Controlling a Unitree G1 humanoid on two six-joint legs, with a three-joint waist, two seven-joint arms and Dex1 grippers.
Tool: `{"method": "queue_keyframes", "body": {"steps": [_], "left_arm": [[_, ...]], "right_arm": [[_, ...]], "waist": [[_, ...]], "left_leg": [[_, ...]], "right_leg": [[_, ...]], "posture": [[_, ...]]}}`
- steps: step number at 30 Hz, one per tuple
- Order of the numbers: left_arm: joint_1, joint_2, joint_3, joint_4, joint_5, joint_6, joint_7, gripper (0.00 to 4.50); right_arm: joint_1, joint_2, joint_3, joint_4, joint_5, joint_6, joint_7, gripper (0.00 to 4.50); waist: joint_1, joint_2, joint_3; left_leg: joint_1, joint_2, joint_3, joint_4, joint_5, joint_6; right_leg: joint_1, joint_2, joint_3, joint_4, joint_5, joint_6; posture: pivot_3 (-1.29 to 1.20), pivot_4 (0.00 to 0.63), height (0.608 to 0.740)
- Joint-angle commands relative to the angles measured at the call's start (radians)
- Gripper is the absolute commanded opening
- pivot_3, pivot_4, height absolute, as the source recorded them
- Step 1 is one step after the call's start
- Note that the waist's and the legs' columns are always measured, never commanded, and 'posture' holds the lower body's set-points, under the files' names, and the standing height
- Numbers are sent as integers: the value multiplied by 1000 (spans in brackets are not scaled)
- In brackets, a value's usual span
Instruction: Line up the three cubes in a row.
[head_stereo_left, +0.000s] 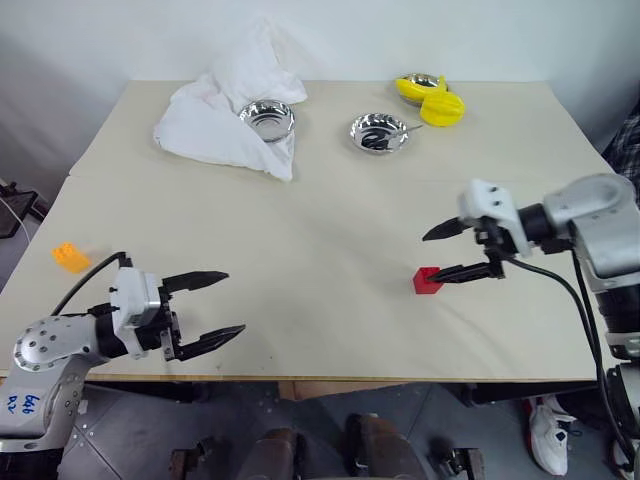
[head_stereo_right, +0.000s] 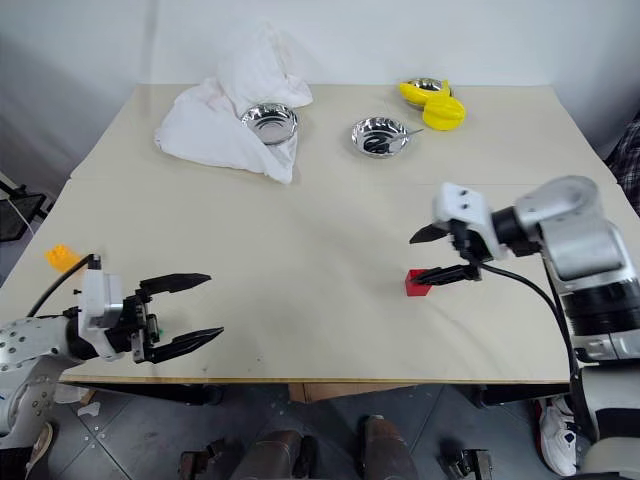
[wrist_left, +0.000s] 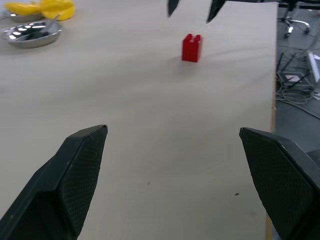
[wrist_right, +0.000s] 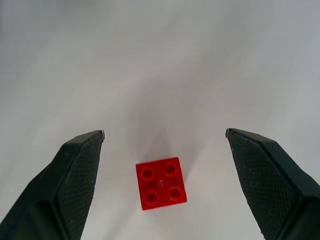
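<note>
A pale table (head_stereo_left: 320, 250) carries a crumpled white cloth (head_stereo_left: 225, 115), three steel bowls (head_stereo_left: 267, 119) (head_stereo_left: 380, 132) and yellow plastic pieces (head_stereo_left: 432, 98) along its far side. The right gripper (head_stereo_left: 462, 250), jaws wide and empty, hangs just above the red cube (head_stereo_left: 427, 280), which sits free on the table near the right side. The left gripper (head_stereo_left: 210, 310), also wide and empty, hovers at the near left edge. The orange cube (head_stereo_left: 70, 257) lies near the table's left edge. Judged light, rigid and smooth-sided, the red cube is best pinched across two opposite flat walls, below the studs; the hard plastic may slip under an off-centre grip.
</note>
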Motion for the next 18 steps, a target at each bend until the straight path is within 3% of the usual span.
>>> {"method": "queue_keyframes", "body": {"steps": [1,3,5,8,12,18], "left_arm": [[64,8,161,98,-4,-40,16,4500],[84,4,221,146,-13,-48,28,4500],[94,0,261,181,-9,-66,38,4500],[157,-18,342,233,-17,-73,45,4500],[265,-50,439,276,-30,-76,44,4500],[424,-108,507,340,-22,-90,25,4500]], "right_arm": [[113,33,-259,121,214,-262,65,4085],[156,43,-315,170,239,-304,50,4085],[171,53,-340,196,264,-321,41,4454],[227,58,-351,185,273,-378,59,4479],[293,60,-336,150,295,-462,74,4479],[362,21,-264,146,450,-526,75,4479]], "waist": [[0,0,0],[0,0,0],[-2,0,0],[-3,0,0],[-4,0,0],[-1,0,1]], "left_leg": [[0,0,0,0,0,0],[1,0,0,-1,0,0],[1,0,0,-1,0,0],[3,0,2,0,1,1],[10,1,2,-2,0,2],[11,1,2,-2,-1,3]], "right_leg": [[0,0,0,0,0,0],[1,0,-1,0,0,0],[1,0,-1,0,0,0],[3,0,1,0,0,0],[10,0,0,0,0,0],[12,-1,1,-2,0,0]], "posture": [[0,150,740],[0,150,740],[0,150,740],[0,150,740],[0,150,740],[0,150,740]]}}
